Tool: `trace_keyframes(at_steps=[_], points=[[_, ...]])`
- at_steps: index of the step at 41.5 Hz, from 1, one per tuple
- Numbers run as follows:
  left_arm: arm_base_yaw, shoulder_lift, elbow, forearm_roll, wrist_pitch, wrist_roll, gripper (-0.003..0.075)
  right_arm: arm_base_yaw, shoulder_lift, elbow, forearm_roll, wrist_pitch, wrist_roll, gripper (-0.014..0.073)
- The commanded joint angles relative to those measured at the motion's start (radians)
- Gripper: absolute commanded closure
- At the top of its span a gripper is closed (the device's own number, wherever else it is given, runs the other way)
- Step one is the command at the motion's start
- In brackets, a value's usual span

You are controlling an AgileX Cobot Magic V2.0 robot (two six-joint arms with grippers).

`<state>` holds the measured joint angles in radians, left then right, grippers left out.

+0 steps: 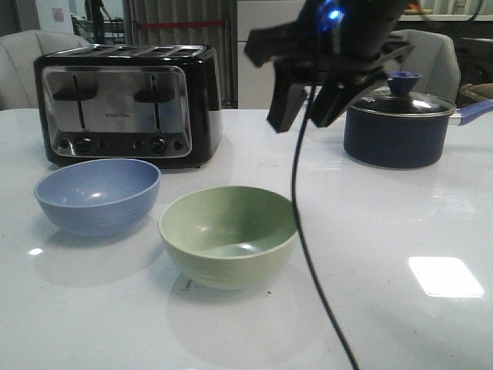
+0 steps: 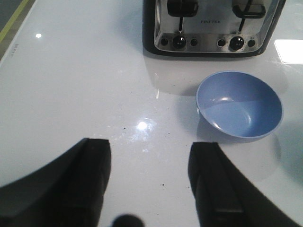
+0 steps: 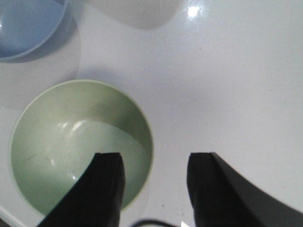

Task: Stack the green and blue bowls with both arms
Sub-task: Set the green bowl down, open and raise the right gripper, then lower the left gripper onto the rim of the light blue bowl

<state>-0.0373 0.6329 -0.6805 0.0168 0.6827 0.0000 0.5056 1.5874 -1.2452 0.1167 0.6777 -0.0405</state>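
Observation:
The pale green bowl (image 1: 229,233) stands upright on the white table, front centre. The periwinkle blue bowl (image 1: 98,195) stands to its left, apart from it, in front of the toaster. My right gripper (image 1: 308,104) hangs open and empty in the air above and to the right of the green bowl. In the right wrist view the gripper (image 3: 154,163) straddles the green bowl's (image 3: 71,146) rim from above, one finger over the inside. My left gripper (image 2: 149,149) is open and empty over bare table, with the blue bowl (image 2: 239,104) ahead to one side. The left arm is not in the front view.
A black and chrome toaster (image 1: 127,104) stands at the back left, just behind the blue bowl. A dark navy lidded pot (image 1: 398,123) stands at the back right. The right arm's black cable (image 1: 308,254) hangs down past the green bowl's right side.

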Motion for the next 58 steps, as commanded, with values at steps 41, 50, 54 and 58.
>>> trace_keyframes(at_steps=[41,50,54,58], points=[[-0.185,0.517,-0.165,-0.075,-0.072,0.021,0.0116,0.001,-0.595,0.464,-0.066,-0.061,-0.016,0.0160],[-0.185,0.760,-0.288,-0.078,-0.073,0.021,0.0117,0.001,-0.595,0.464,-0.066,-0.061,-0.016,0.0160],[-0.185,0.852,-0.345,-0.078,-0.085,0.021,0.0117,0.001,-0.595,0.464,-0.066,-0.061,-0.016,0.0160],[-0.185,0.925,-0.390,-0.078,-0.116,0.021,0.0117,0.001,-0.595,0.464,-0.066,-0.061,-0.016,0.0160]])
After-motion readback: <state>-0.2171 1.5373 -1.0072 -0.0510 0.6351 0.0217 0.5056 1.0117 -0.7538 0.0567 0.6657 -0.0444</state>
